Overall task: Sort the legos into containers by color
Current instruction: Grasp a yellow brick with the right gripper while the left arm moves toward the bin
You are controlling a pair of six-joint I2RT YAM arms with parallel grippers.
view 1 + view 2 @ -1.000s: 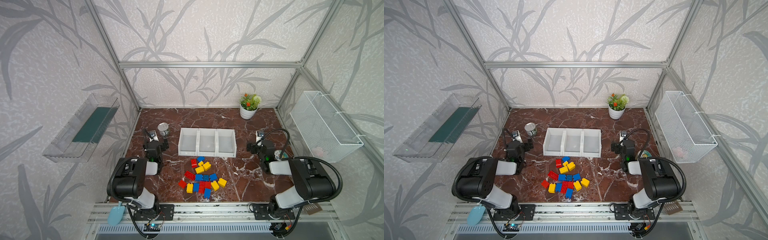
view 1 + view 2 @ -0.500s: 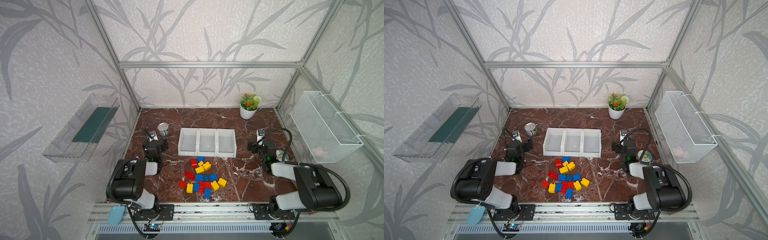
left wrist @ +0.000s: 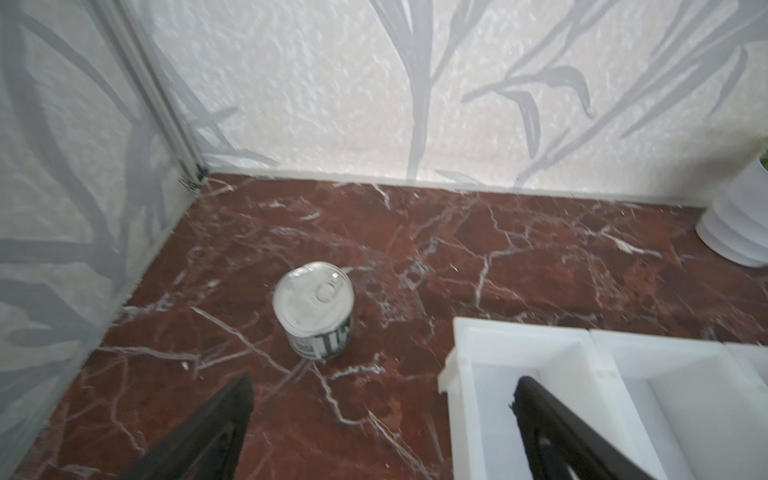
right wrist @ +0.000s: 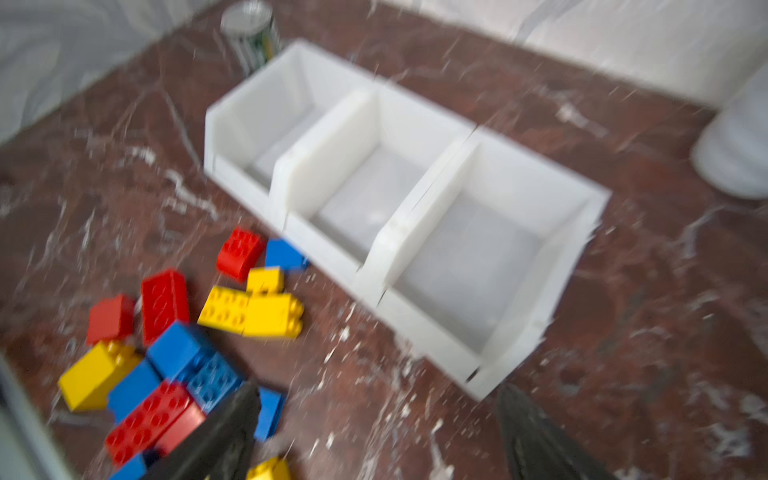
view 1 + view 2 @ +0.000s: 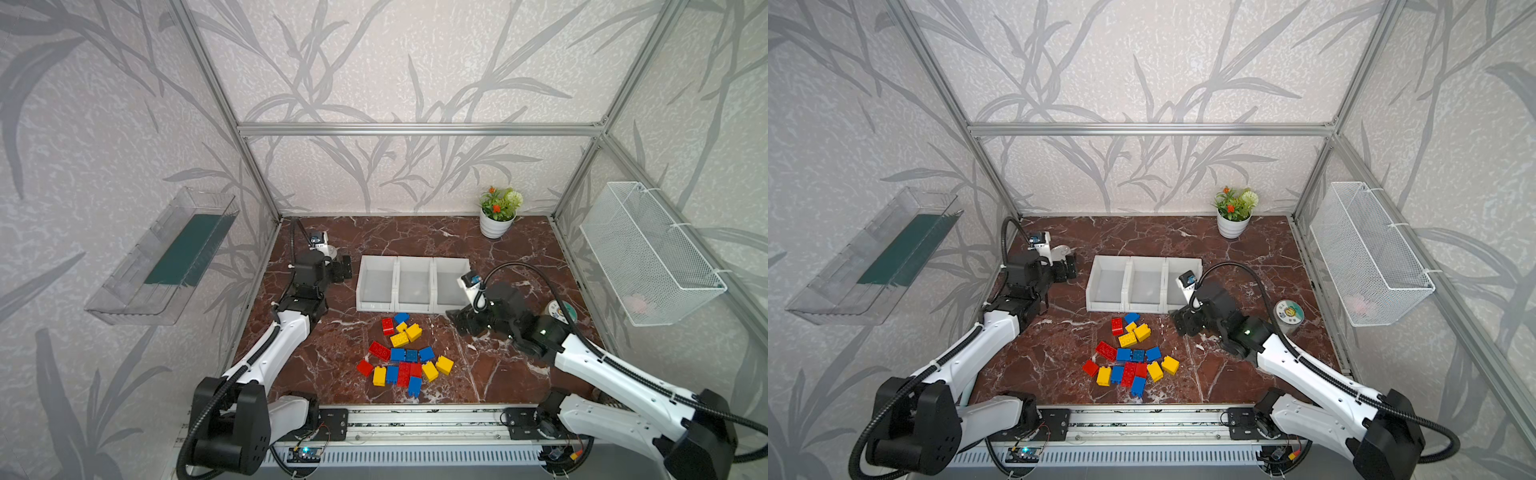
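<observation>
My right end effector (image 5: 457, 322) hangs well above the table (image 5: 519, 249), jaws spread and empty. The legos (image 5: 405, 354) lie loose to its left and toward the base, yellow ones nearest. The empty containers (image 5: 376, 306) sit just behind it. The left end effector (image 5: 347, 268), also spread, is farther off, so I'd reach with the right.

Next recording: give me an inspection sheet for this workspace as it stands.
Surface: dark red marble tabletop, no spills seen.
Job's things: legos loosely piled in front of the containers; all three bins empty.
Clutter: tin can, labelled can, potted plant.
Grippers: left gripper open, empty; right gripper open, empty, beside the pile.
Cables: black hose looping over each wrist, clear of bricks.
Surroundings: clear tray and wire basket on side walls.
</observation>
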